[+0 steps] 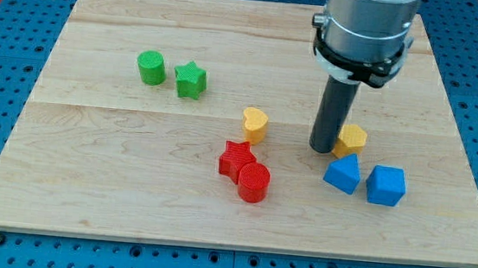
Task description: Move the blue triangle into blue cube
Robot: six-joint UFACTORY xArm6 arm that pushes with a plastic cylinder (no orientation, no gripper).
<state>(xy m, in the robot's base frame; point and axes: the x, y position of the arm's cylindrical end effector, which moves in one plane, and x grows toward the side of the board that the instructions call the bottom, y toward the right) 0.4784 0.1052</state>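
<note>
The blue triangle (342, 173) lies on the wooden board at the view's lower right. The blue cube (385, 185) sits just to its right, with a small gap between them. My tip (323, 148) rests on the board just above and to the left of the blue triangle, close to it. A yellow block (351, 139) touches the rod on its right side, directly above the blue triangle.
A yellow heart (254, 125) sits left of my tip. A red star (236, 159) and a red cylinder (254, 183) touch below it. A green cylinder (151, 67) and a green star (190, 80) lie at the upper left. The board's right edge (470, 172) is near the cube.
</note>
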